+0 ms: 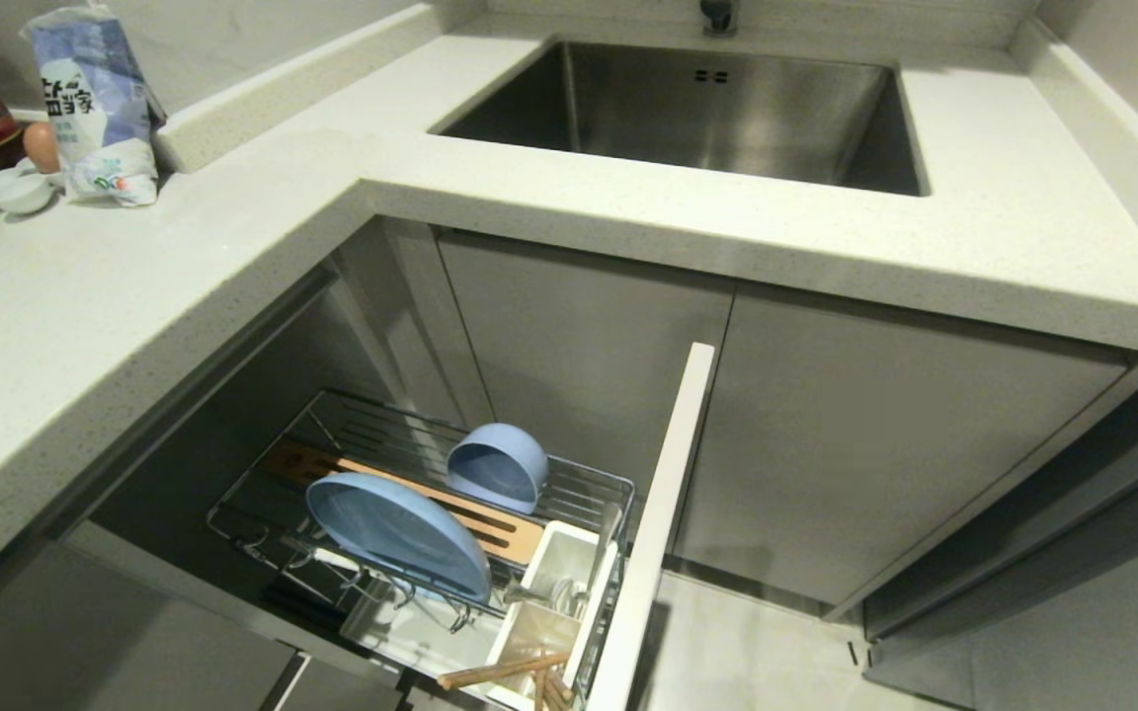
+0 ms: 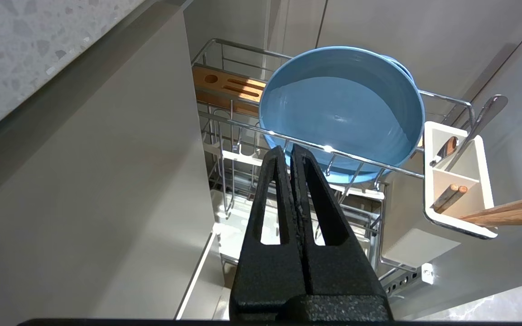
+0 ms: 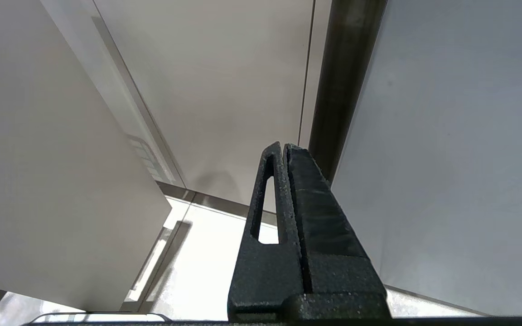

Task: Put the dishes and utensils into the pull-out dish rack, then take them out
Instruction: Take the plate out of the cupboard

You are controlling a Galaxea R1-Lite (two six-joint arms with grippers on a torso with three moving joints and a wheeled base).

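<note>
Glossy oval plate (image 1: 396, 533) stands in chrome wire rack (image 1: 584, 481); both grippers (image 2: 290, 151) (image 3: 283, 147) pressed together, seemingly empty.

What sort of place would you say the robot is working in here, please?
Most likely a home kitchen: a steel sink is set into a speckled countertop, and a pull-out dish rack below holds a plate and bowl.

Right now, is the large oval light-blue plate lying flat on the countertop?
No, the large oval light-blue plate stands on edge in the chrome wire pull-out dish rack.
</note>
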